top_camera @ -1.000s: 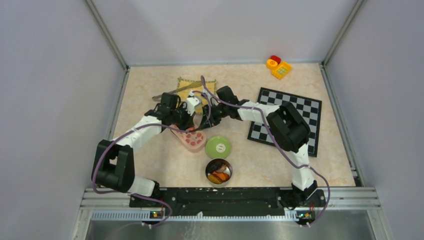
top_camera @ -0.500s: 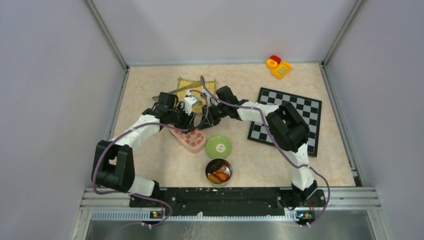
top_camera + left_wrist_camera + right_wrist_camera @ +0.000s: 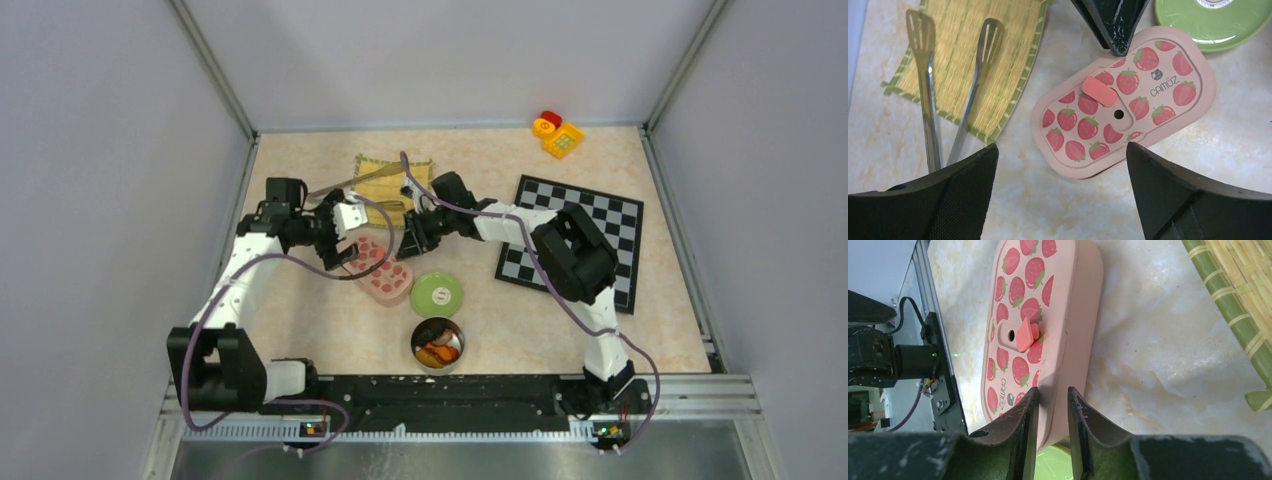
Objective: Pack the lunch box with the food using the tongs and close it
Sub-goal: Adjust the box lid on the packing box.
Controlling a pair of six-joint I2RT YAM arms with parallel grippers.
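The pink strawberry-print lunch box lies with its lid on, a pink tab lying beside a small hole in it. My right gripper stands at its back right long side, slightly open at the box's rim. My left gripper hovers open to the box's left, over bare table, holding nothing. The silver tongs lie across the yellow mat, their two arms reaching under my left finger. Orange and brown food sits in a round metal tin near the arm bases.
A green round dish lies between the lunch box and the tin, also showing past the box. A chessboard covers the right side. Red, orange and yellow toy blocks sit at the back right corner.
My left gripper has opened wide and drawn back to the left, off the lunch box. The right gripper and the box have stayed in place.
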